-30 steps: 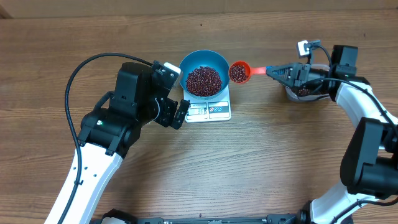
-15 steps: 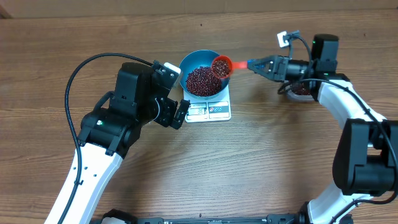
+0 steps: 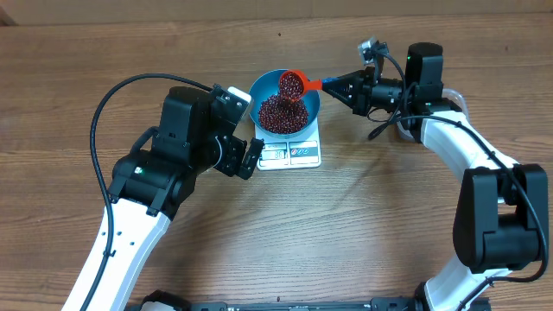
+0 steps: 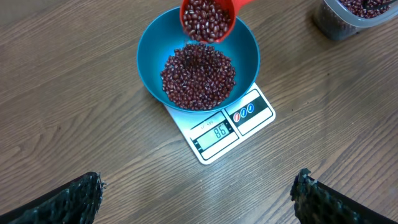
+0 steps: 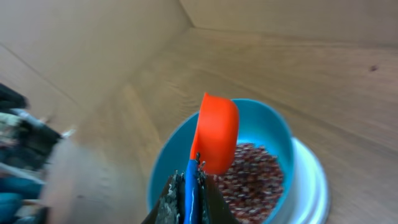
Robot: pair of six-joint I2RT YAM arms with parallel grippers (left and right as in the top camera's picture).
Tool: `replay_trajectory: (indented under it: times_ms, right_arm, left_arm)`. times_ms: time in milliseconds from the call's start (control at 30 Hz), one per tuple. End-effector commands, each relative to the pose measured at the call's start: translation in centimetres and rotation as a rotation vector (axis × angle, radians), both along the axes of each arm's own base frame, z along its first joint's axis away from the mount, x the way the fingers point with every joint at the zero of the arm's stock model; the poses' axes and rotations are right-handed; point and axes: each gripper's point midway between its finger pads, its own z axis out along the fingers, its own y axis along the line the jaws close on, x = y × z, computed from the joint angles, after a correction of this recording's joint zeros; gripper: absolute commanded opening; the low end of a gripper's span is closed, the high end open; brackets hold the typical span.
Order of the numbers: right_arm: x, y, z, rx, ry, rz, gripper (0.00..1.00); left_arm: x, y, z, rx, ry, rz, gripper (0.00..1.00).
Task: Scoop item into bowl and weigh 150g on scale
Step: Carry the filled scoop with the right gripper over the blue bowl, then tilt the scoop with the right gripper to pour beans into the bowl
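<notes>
Right jaws clenched on scoop [image 3: 291,84] handle, left jaws released; pour should trickle beans [image 4: 199,78] into bowl [image 4: 152,46] centre, watching scale [image 4: 250,114] display.

A light blue bowl [image 4: 149,56] sits on a small white scale [image 4: 249,115] on the wooden counter [image 4: 74,137], holding a heap of dark red beans [image 4: 198,76], and the display [image 4: 214,132] seems to read 86, though the digits are small. An orange-red scoop [image 4: 231,18] full of the same beans is tipped over the bowl's far rim, and a clear tub [image 4: 339,23] with more beans shows at the top right corner. The left claw [image 4: 199,199] has its dark fingertips [image 4: 68,199] at the bottom corners, spread far apart with nothing between them
</notes>
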Motion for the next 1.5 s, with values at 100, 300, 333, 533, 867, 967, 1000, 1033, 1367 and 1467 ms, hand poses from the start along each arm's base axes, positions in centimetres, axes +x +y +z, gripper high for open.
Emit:
replay_trajectory:
  times_ms: [100, 300, 333, 533, 867, 967, 1000, 1033, 1367, 1467]
  right_arm:
    - [0.8, -0.1, -0.4, -0.123, -0.225, 0.017, 0.04]
    - [0.8, -0.1, -0.4, -0.183, -0.368, 0.061, 0.04]
    - [0.8, -0.1, -0.4, -0.192, -0.39, 0.068, 0.04]
    - [0.3, 0.2, -0.1, -0.22, -0.532, 0.138, 0.04]
    - [-0.4, 0.6, 0.3, -0.269, -0.757, 0.23, 0.04]
    - [-0.4, 0.6, 0.3, -0.288, -0.807, 0.243, 0.04]
    - [-0.4, 0.6, 0.3, -0.295, -0.826, 0.248, 0.04]
    - [-0.3, 0.6, 0.3, -0.3, -0.843, 0.251, 0.04]
    - [-0.7, 0.9, 0.9, -0.272, -0.877, 0.271, 0.04]
    - [-0.9, 0.9, 1.1, -0.258, -0.869, 0.276, 0.04]
  left_arm:
    - [-0.3, -0.3, 0.5, -0.019, -0.007, -0.008, 0.99]
    - [-0.3, -0.3, 0.5, -0.019, -0.007, -0.008, 1.0]
    - [-0.3, -0.3, 0.5, -0.019, -0.007, -0.008, 0.99]
    - [-0.3, -0.3, 0.5, -0.019, -0.007, -0.008, 1.0]
    - [-0.3, -0.3, 0.5, -0.019, -0.007, -0.008, 1.0]
    - [-0.3, -0.3, 0.5, -0.019, -0.007, -0.008, 1.0]
    - [-0.3, -0.3, 0.5, -0.019, -0.007, -0.008, 1.0]
    - [-0.3, -0.3, 0.5, -0.019, -0.007, -0.008, 0.99]
    - [-0.3, -0.3, 0.5, -0.018, -0.007, -0.008, 1.0]
    - [-0.3, -0.3, 0.5, -0.019, -0.007, -0.008, 1.0]
